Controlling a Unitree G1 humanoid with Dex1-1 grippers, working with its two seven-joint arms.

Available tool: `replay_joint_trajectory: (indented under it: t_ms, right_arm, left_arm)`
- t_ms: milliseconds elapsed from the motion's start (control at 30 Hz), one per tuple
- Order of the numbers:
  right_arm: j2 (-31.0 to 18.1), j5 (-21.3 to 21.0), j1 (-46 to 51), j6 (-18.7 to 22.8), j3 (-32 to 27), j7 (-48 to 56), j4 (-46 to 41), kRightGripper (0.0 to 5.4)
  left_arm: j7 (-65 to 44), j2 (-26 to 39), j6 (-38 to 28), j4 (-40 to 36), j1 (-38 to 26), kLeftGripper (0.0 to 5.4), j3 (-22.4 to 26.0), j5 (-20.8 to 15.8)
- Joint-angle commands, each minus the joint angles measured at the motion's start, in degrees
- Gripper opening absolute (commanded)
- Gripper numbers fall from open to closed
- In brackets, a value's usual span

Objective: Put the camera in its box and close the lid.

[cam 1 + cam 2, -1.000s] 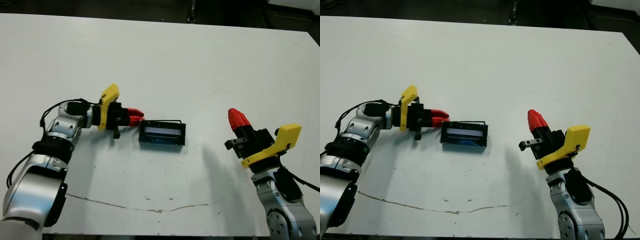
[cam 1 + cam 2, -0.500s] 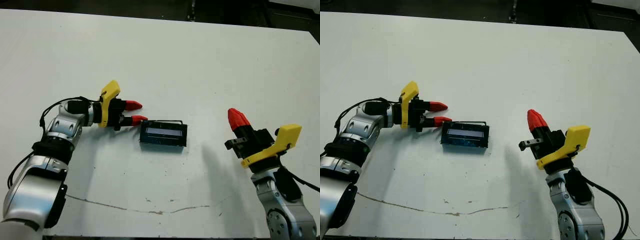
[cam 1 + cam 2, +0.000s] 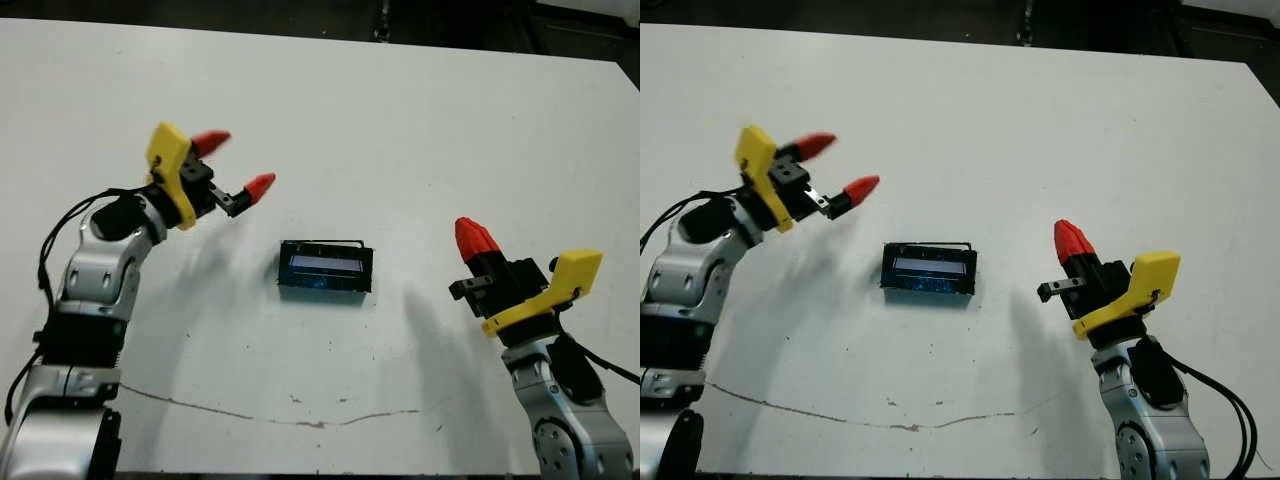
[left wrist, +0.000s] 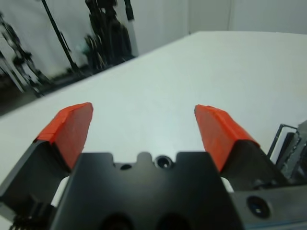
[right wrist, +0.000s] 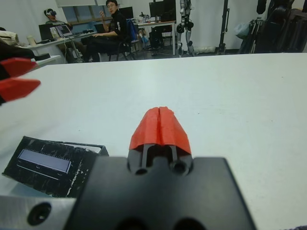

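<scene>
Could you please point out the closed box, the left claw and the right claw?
closed box (image 3: pixel 325 267), left eye view, middle of its glossy lid.
left claw (image 3: pixel 235 163), left eye view, gap between its spread red tips.
right claw (image 3: pixel 1072 240), right eye view, its closed red tips.

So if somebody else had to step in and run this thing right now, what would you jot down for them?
Left gripper: open, empty, raised above the table, up and to the left of the box.
Right gripper: shut, empty, off to the right of the box, touching nothing.
The box sits mid-table with the black glossy lid on it; lid looks seated flat. The camera cannot be seen, presumably inside, though the pictures cannot confirm that.
Done, by the look of it: lid on.
Left: check that the lid is fully down, then park both arms.
</scene>
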Motion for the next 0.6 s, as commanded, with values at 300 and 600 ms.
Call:
replay_joint_trajectory:
  t_ms: [300,600]
  right_arm:
    - [-0.5,0.1,0.8,0.8,-0.1,0.0,0.2,0.0]
    - [-0.5,-0.1,0.9,0.7,-0.1,0.0,0.3,0.0]
  left_arm:
    - [-7.8,7.5,-1.9,-11.3,3.8,5.39,-1.5,-2.8]
    - [-21.0,16.8,-3.8,-11.7,0.7,5.39,-6.6,-1.7]
